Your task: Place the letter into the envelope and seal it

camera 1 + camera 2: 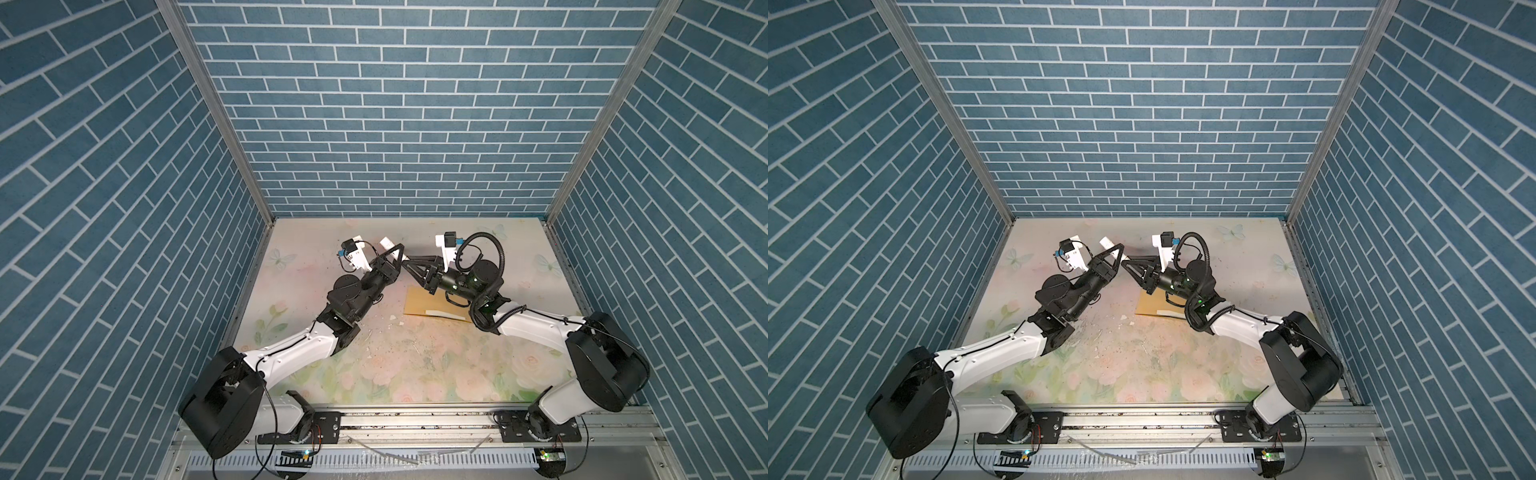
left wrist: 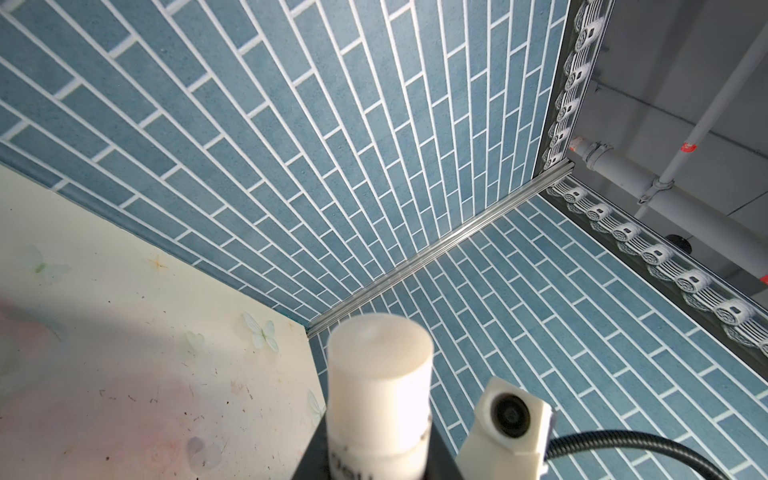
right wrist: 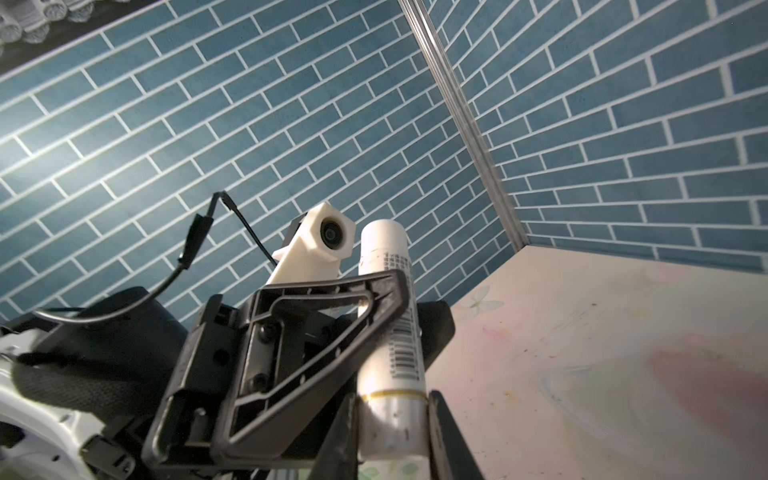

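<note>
While both arms are raised above the floral table (image 1: 415, 365), their tips meet near the middle, well above the surface, in both top views. The left gripper (image 1: 397, 253) points up and toward the back wall, its jaws narrowed onto a white glue stick (image 1: 387, 242); the stick's blunt white end sticks out beyond the fingertips toward the back. In the left wrist view the same stick (image 2: 380, 386) stands close to the lens, clamped at its lower part between dark jaws. In the right wrist view the stick (image 3: 390, 324) shows a barcode label and a thin gold ring above a silvery lower section, with the left gripper's black triangular finger (image 3: 316, 332) crossing its labelled body.

The right gripper (image 1: 406, 264) reaches in from the right, its pointed tip just beside the left gripper's. Its two dark fingers (image 3: 446, 436) close on either side of the silvery lower section, so both grippers have hold of the one stick, each at a different end.

Further right and lower, the envelope (image 1: 428, 301) lies flat on the table under the right arm's wrist, mustard-yellow, partly hidden by the arm; a pale strip runs along its near edge. The same envelope (image 1: 1156, 305) shows in both top views. The letter cannot be made out in any view. Small white scraps and dark specks (image 1: 390, 318) dot the table near the envelope's near-left corner.
</note>
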You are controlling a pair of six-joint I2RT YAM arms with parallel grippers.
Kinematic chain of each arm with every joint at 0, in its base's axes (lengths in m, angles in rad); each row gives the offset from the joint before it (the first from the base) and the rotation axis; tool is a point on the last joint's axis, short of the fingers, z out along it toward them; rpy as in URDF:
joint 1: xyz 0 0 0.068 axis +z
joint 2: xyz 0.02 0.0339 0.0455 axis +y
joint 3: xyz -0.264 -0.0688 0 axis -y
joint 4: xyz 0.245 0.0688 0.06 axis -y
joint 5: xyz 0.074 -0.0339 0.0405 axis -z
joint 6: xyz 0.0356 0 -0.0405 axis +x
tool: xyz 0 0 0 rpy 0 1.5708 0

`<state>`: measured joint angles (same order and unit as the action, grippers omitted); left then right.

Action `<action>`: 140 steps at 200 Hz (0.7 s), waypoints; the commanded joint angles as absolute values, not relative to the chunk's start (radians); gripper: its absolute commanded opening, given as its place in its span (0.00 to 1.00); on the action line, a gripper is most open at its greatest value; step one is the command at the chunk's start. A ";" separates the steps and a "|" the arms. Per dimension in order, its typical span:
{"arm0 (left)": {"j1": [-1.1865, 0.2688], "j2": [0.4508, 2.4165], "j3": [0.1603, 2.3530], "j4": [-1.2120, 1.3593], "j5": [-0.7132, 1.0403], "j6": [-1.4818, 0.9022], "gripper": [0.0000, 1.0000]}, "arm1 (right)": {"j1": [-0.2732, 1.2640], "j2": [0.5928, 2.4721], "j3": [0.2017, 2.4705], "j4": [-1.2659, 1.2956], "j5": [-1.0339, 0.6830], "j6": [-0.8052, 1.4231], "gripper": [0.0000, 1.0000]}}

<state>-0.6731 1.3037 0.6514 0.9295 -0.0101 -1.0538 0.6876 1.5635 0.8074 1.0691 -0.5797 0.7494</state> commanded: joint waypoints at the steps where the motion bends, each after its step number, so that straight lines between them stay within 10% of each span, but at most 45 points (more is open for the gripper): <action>1: -0.678 1.305 0.626 0.969 0.032 -1.008 0.00 | 0.626 1.601 0.872 1.189 -0.534 0.991 0.00; 27: -0.678 1.297 0.625 0.951 0.018 -1.011 0.00 | 0.624 1.608 0.876 1.180 -0.547 0.973 0.00; 83: -0.677 1.265 0.632 0.874 -0.017 -1.017 0.00 | 0.645 1.453 0.736 1.127 -0.407 0.458 0.67; 140: -0.674 1.255 0.637 0.859 -0.021 -1.020 0.00 | 0.847 1.363 0.623 1.020 -0.096 -0.428 0.73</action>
